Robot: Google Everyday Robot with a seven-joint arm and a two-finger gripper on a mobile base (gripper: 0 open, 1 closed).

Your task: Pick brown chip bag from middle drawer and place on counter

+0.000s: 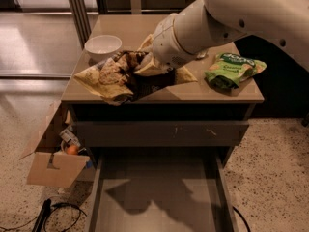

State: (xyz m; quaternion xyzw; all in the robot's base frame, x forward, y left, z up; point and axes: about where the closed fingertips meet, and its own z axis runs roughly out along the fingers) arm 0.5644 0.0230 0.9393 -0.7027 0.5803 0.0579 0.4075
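The brown chip bag (pixel 110 74) hangs crumpled in my gripper (pixel 143 65), over the front left part of the counter (pixel 193 88). Its lower edge is at or just above the counter's front lip. The gripper is shut on the bag's upper middle, and the big white arm (pixel 227 18) reaches in from the upper right and hides most of the fingers. The middle drawer (pixel 193 207) is pulled out below, with only the arm's shadow on its flat bottom.
A white bowl (pixel 102 45) stands at the counter's back left, close behind the bag. A green chip bag (pixel 234 69) lies on the counter's right side. A closed scratched drawer front (pixel 159 132) is above the open drawer. An open cardboard box (pixel 54 164) and cables lie on the floor at left.
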